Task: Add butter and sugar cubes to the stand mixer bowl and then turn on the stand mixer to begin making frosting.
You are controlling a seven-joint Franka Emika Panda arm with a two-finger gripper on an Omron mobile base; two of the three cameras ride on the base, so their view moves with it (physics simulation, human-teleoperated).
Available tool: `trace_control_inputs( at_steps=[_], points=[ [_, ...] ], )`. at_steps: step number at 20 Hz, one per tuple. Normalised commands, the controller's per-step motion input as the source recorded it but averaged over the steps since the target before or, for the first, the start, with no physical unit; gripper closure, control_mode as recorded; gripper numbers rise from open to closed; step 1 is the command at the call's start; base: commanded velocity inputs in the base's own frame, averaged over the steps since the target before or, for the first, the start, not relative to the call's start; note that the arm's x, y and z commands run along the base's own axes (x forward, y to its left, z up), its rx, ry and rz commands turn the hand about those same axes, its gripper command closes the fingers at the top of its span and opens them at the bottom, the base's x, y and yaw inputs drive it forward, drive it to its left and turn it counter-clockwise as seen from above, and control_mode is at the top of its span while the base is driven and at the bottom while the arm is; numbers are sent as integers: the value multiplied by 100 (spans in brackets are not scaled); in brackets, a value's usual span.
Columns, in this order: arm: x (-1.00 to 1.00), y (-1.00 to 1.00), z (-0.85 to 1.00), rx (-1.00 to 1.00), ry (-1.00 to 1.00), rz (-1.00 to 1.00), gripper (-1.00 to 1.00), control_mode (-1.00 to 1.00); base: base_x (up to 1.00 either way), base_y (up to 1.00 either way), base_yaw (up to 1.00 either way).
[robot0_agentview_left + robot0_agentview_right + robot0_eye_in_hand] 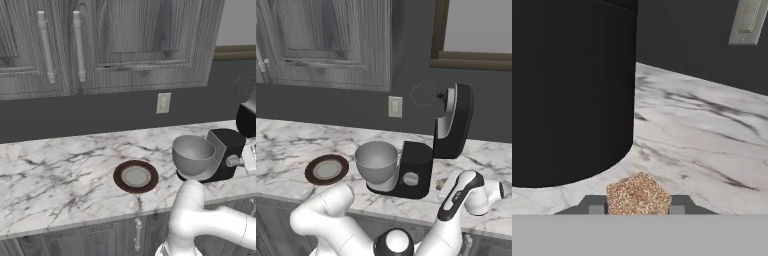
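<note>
In the hand view, the jaws (638, 207) were clamped on a tan, granular sugar cube (638, 195), one dark fingertip pressed against each side of it. The cube sat just above the white marble bench (702, 145), with the glossy black stand mixer base (572, 90) close by at 10 o'clock.

In the right base view, the black stand mixer (448, 135) stood with its rounded head tilted up and the wire whisk (424, 94) raised at 12 o'clock of the deep grey metal bowl (376, 161). The bowl sat on the mixer base. A dark brown round plate with a grey centre (326, 169) lay on the bench at 9 o'clock of the bowl, apart from it. The white arm reached low at 4 o'clock of the mixer base, beside small tan bits (440, 184) on the bench.
</note>
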Motion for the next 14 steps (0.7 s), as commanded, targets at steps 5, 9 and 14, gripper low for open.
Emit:
trace_control_inputs(
  at_steps=[5, 9, 14],
  points=[
    [-32, -7, 0, 1, -1, 0, 100, -100, 0, 0, 0],
    [-49, -8, 4, 3, 0, -1, 100, -100, 0, 0, 0],
    [-51, 0, 35, 1, -1, -1, 100, -100, 0, 0, 0]
  ],
)
